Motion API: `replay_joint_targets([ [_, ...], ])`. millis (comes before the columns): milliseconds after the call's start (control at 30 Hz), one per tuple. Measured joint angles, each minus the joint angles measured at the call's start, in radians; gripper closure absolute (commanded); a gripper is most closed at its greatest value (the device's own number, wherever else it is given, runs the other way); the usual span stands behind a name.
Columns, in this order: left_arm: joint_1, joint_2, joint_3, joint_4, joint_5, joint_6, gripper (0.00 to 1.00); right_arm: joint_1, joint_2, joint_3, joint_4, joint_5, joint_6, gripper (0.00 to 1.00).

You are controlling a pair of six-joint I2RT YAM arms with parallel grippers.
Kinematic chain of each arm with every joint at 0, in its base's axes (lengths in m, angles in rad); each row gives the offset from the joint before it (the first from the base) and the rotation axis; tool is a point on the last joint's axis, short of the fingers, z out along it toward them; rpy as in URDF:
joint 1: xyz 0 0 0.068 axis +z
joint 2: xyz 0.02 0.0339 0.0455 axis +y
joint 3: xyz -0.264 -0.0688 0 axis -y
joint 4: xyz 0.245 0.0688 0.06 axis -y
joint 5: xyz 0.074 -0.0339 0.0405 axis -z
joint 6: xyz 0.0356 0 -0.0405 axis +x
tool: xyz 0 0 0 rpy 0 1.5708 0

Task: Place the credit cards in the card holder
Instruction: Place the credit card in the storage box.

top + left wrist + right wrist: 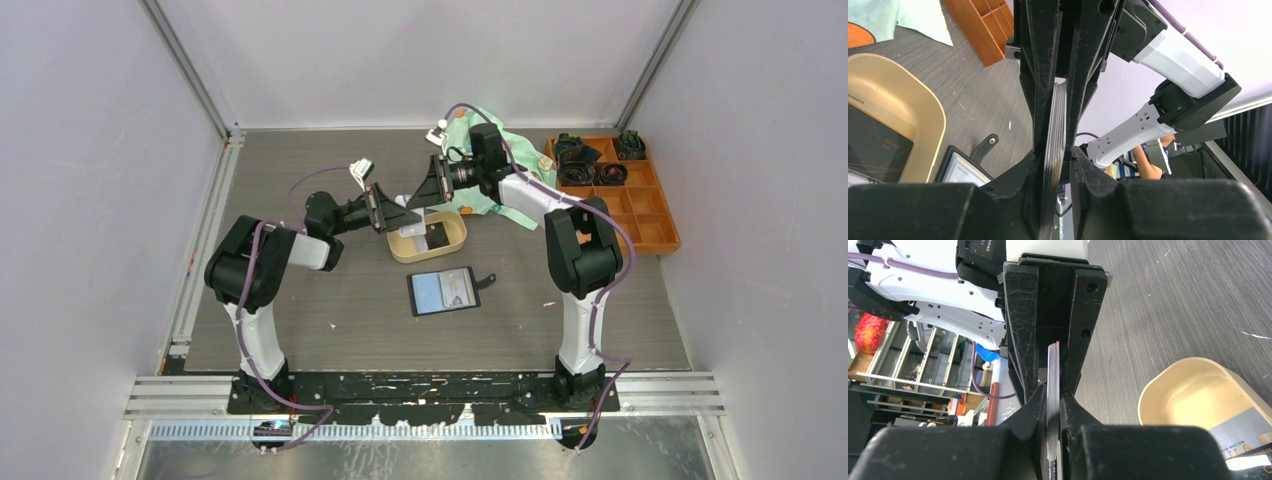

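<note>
Both grippers meet tip to tip above the tan oval tray (pixel 400 247). A stack of several credit cards (pixel 1053 385) stands edge-on between them. My right gripper (pixel 1053 401) is shut on the stack, both fingers pressed against it. In the left wrist view, my left gripper (pixel 1055 161) surrounds the same stack of cards (pixel 1055 135); the cards lean on its left finger, a slit shows at the other, so it is open. The black card holder (pixel 443 291) lies open flat on the table in front of the tray, a light blue card on it.
The tray (pixel 1188 390) holds more cards, one dark (pixel 437 236). An orange compartment box (pixel 620 195) with dark items sits at the back right. A pale green cloth (pixel 480 130) lies at the back behind the right arm. Grey walls enclose the table.
</note>
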Motion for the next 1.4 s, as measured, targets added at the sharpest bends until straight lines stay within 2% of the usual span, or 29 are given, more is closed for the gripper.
replay_joint_targets([
  [233, 0.001, -0.016, -0.002, 0.002, 0.011, -0.013, 0.71, 0.000, -0.006, -0.030, 0.096, -0.010, 0.079, 0.99],
  [433, 0.000, -0.037, -0.014, 0.009, 0.015, -0.015, 0.73, -0.006, -0.015, -0.077, 0.300, -0.014, 0.240, 0.99],
  [667, 0.000, -0.048, -0.018, 0.015, 0.022, -0.019, 0.88, -0.016, -0.018, -0.089, 0.450, -0.013, 0.351, 0.99],
  [833, 0.000, -0.048, -0.018, 0.021, 0.023, -0.018, 0.81, -0.016, -0.018, -0.097, 0.461, -0.008, 0.377, 0.99],
  [1167, 0.000, -0.048, -0.018, 0.020, 0.028, -0.040, 0.77, -0.015, -0.026, -0.098, 0.422, -0.008, 0.327, 0.99],
  [1300, -0.002, -0.048, -0.018, 0.019, 0.030, -0.042, 0.84, -0.015, -0.041, -0.098, 0.367, -0.008, 0.278, 0.99],
  [1400, -0.004, -0.048, -0.018, 0.017, 0.033, -0.040, 0.95, -0.015, -0.058, -0.097, 0.294, -0.002, 0.221, 0.99],
])
